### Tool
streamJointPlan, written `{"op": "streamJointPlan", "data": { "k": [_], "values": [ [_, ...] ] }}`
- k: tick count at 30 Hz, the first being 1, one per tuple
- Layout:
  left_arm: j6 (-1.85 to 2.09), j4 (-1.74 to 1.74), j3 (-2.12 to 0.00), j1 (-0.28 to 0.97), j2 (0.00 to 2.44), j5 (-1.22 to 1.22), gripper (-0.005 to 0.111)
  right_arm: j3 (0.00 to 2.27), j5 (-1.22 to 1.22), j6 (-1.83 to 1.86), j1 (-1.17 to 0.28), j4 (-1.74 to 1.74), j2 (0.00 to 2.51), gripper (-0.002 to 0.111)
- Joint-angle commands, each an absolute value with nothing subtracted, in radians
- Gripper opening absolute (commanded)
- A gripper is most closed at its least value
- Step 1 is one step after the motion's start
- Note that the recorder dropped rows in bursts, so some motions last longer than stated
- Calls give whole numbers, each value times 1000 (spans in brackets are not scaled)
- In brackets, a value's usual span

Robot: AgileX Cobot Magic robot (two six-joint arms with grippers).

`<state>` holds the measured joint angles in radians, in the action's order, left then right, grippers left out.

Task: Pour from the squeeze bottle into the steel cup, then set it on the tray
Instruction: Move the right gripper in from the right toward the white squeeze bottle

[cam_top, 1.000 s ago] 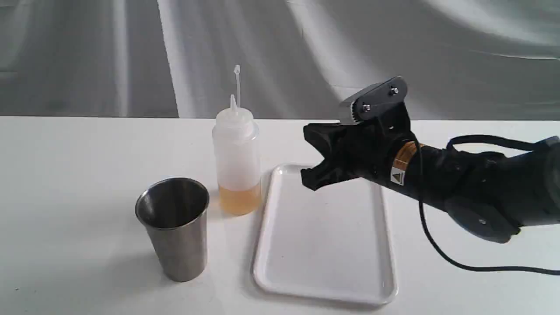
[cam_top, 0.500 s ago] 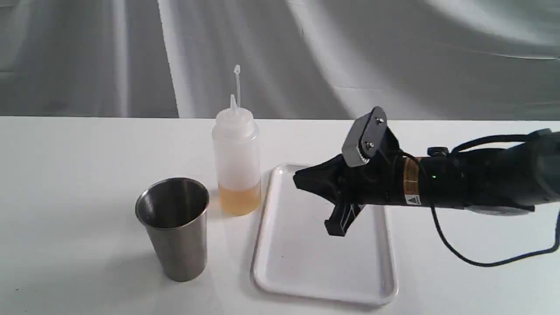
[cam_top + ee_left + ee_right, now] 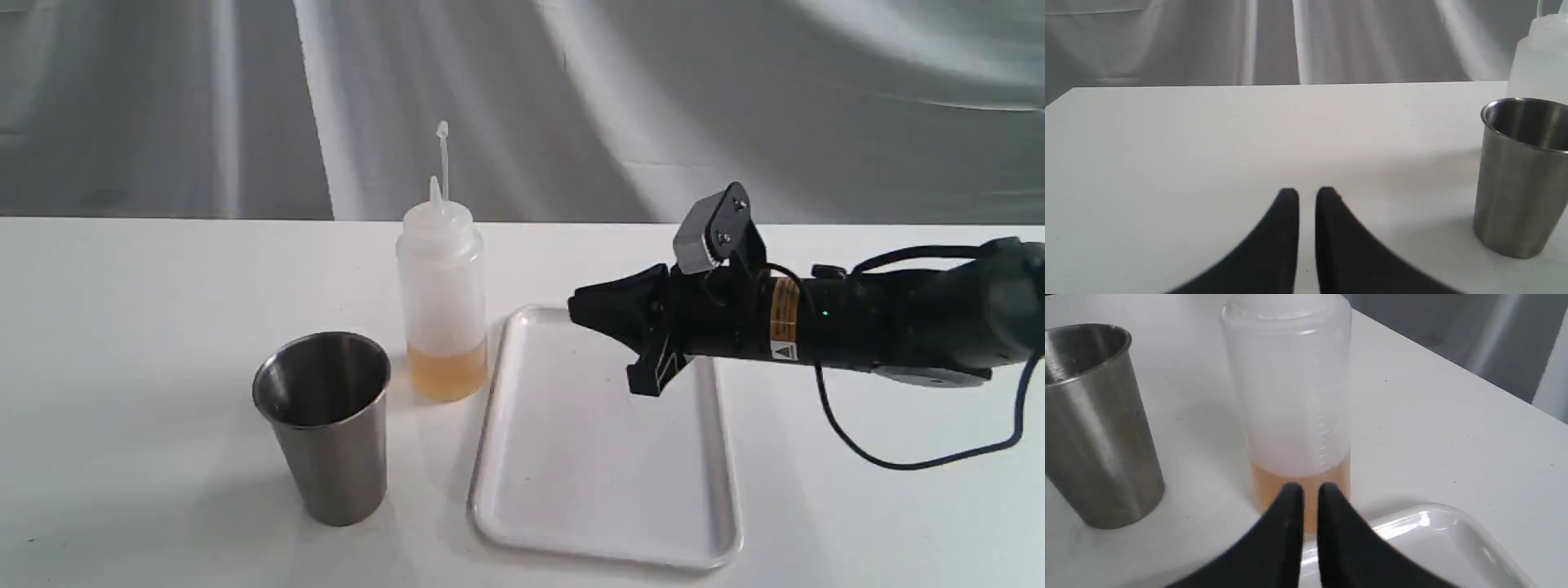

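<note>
Now the right pincer [image 3: 581,309] is sitting lower than before and about as far from the translucent white squeeze bottle [image 3: 441,286], jaws nearly together, gripping nothing. The bottle is standing upright on the white table [image 3: 122,327] between the shiny steel cup [image 3: 326,433] and the flat white tray [image 3: 604,490], over which the arm [image 3: 882,331] is reaching level.

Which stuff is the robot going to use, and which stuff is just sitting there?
For the job: squeeze bottle, steel cup, tray, right gripper.
Just there: table, grey cloth behind, black cable.
</note>
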<state>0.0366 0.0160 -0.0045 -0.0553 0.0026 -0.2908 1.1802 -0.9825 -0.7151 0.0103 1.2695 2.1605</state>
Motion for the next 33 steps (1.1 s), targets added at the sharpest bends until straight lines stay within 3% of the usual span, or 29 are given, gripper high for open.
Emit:
{"op": "streamJointPlan", "data": {
  "k": [1,4,5,7,20,33],
  "values": [
    [36,17,0,-47,0,-284,8,1220,-1050,-758,9,1323,2176,25],
    [36,17,0,-47,0,-284,8,1237,-1064,-785,9,1309,2194,65],
    [34,17,0,-47,0,-284,8,1240,-1051,-787,9,1287,2203,86],
    [32,17,0,-47,0,-284,8,1243,-1027,-785,9,1271,2214,105],
    [35,17,0,-47,0,-284,8,1251,-1024,-694,-4,1214,2241,105],
    [32,17,0,-47,0,-284,8,1430,-1001,-730,-90,1229,2367,105]
  ]
}}
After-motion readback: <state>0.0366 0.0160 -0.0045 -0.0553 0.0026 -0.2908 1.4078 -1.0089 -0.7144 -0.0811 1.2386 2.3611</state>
